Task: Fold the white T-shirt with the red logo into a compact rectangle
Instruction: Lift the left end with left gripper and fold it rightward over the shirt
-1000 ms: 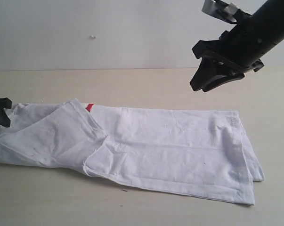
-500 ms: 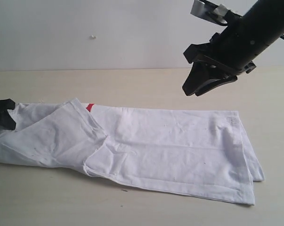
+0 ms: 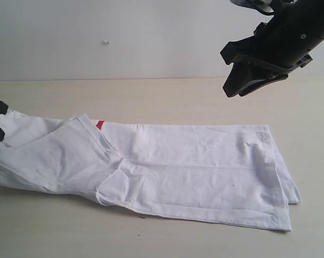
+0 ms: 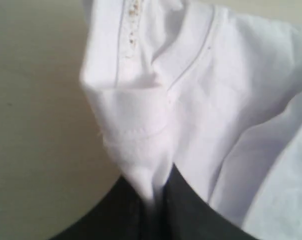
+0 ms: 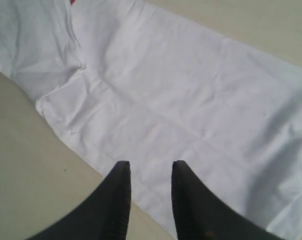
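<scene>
- The left claw is clamped on a bunched edge of the shirt. The cloth narrows to a thin peak right at the tips, with a stitched hem just beyond them.
- In the exterior view this claw sits at the 9 o'clock edge, at the shirt's end.
- The right claw hangs in the air at about 1 o'clock with its jaws a little apart. It holds nothing and is well clear of the cloth.
- The shirt lies on the table as a long band, running from 9 o'clock across to about 4 o'clock.
- A flap is folded over the 9 o'clock part of the band.
- Only a red sliver of the logo peeks out at the far edge of the flap.
- Risk: the pinch looks shallow, so the cloth may slide out of the tips when lifted.
- Risk: I cannot tell how many layers the claw has. If it holds one layer alone, the lift would peel the stack open instead of folding it.
- Risk: nothing pins the 4 o'clock end, so a pull from the left may drag the whole band across the table and undo the flap.
- Risk: the creases near the flap could get locked into the next fold, leaving a lopsided rectangle.
</scene>
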Controlling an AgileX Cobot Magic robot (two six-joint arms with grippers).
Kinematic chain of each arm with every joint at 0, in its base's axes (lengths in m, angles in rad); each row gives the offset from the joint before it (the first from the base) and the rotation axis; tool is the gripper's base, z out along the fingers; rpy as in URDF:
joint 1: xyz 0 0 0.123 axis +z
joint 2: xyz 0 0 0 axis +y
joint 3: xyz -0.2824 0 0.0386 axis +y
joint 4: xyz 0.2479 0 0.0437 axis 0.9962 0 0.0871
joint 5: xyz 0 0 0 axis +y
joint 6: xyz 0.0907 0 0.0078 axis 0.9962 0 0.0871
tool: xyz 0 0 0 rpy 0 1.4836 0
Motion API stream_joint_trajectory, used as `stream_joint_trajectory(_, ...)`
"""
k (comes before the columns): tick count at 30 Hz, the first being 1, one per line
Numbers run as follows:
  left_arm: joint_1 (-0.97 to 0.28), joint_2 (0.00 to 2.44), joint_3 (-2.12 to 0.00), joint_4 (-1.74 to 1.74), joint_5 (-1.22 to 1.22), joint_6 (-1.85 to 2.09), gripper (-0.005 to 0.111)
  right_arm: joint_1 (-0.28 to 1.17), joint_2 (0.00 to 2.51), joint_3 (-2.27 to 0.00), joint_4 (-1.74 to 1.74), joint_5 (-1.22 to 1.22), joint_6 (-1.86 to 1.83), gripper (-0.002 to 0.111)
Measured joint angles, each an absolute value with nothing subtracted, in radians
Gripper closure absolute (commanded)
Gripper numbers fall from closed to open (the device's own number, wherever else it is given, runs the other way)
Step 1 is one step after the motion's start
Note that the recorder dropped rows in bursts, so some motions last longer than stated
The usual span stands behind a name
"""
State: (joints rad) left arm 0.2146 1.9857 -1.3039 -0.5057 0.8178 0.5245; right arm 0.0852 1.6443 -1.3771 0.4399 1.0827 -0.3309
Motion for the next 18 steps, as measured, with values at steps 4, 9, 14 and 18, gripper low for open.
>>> stream_joint_trajectory(4,0.215,1.888,-1.304,-0.511,0.840,0.504,0.107,0.085,1.644,-1.377,0.351,1.074,-0.264,0.078)
stream_joint_trajectory(9,0.212,1.787,-1.304,-0.532,0.883,0.478,0.107,0.085,1.644,-1.377,0.336,1.073,-0.240,0.078)
stream_joint_trajectory(14,0.151,1.732,-1.323,-0.550,0.935,0.453,0.107,0.085,1.644,-1.377,0.334,1.079,-0.234,0.078)
stream_joint_trajectory(18,0.041,1.726,-1.362,-0.557,0.947,0.383,0.107,0.085,1.644,-1.377,0.335,1.101,-0.232,0.078)
